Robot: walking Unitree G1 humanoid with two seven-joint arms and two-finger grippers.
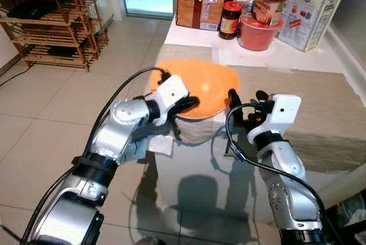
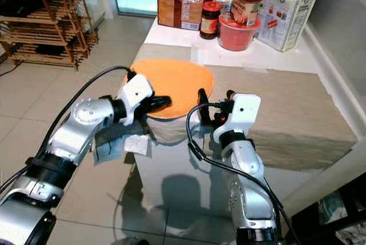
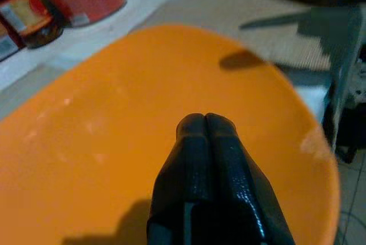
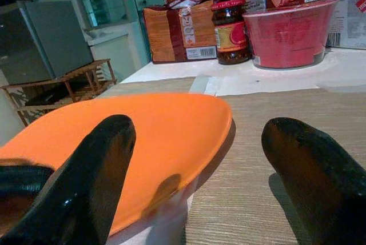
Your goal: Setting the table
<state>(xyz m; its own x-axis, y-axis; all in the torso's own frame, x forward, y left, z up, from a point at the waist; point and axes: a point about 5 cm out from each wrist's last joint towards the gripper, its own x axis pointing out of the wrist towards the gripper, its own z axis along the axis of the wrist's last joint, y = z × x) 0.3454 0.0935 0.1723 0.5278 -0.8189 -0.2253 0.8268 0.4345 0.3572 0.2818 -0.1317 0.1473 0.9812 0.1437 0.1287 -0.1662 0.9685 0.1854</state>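
Note:
A round orange plate (image 1: 209, 79) lies at the near left corner of the table, on the beige mat (image 1: 309, 102), with its rim hanging past the edge. My left gripper (image 1: 190, 103) is shut, and its two black fingers (image 3: 205, 125) press together in the air above the plate. Just right of the plate (image 4: 154, 131), my right gripper (image 1: 247, 99) stands open at the table's front edge. One finger (image 4: 91, 176) is by the plate's rim, the other (image 4: 314, 176) over the mat.
At the back of the table stand a red bowl (image 1: 255, 32), a dark jar (image 1: 230, 19), a brown food box (image 1: 197, 8) and a white carton (image 1: 311, 11). A wooden rack (image 1: 57, 22) stands on the tiled floor at far left. A white paper (image 1: 163, 145) hangs below the table corner.

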